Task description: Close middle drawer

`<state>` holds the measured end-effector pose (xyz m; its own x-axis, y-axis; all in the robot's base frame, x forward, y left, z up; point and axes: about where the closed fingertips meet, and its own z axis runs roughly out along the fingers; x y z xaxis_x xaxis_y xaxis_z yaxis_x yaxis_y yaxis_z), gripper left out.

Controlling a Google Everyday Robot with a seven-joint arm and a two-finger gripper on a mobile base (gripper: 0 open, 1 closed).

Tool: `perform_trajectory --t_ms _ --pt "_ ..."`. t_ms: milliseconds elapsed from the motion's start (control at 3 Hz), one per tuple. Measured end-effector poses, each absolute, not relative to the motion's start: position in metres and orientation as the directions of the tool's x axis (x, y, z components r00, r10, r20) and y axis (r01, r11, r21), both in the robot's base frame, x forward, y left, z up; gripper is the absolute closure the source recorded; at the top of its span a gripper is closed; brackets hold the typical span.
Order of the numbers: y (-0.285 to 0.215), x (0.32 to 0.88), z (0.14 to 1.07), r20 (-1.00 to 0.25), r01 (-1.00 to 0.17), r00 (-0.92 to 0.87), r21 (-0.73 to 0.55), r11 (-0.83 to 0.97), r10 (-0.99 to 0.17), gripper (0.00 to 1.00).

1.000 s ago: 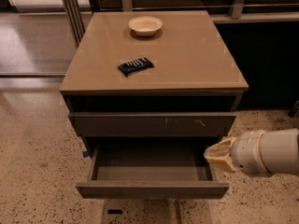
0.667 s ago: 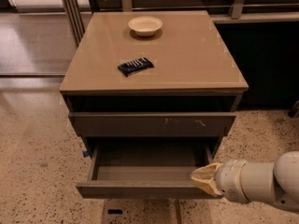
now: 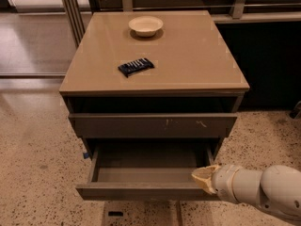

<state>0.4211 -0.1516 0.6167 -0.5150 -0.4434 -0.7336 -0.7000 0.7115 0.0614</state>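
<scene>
Fingers (image 3: 207, 173) of the gripper (image 3: 201, 178) seemingly drawn together into one tan tip, in front of the right front corner of the middle drawer (image 3: 141, 191), white arm (image 3: 263, 192) cut off at right edge, drawer pulled well out under the scratched top drawer (image 3: 150, 125), table (image 3: 188, 65) base hidden, speckled floor (image 3: 37, 173) open at left.
</scene>
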Motion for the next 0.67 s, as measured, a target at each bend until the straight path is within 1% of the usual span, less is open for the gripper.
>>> perform_trajectory --t_ms 333,667 --pt "-0.143 0.408 0.592 -0.718 -0.681 -0.566 0.131 0.720 -0.405 1.00" --pt "-0.133 0.391 0.546 -0.705 -0.622 -0.634 0.221 0.751 -0.318 1.00"
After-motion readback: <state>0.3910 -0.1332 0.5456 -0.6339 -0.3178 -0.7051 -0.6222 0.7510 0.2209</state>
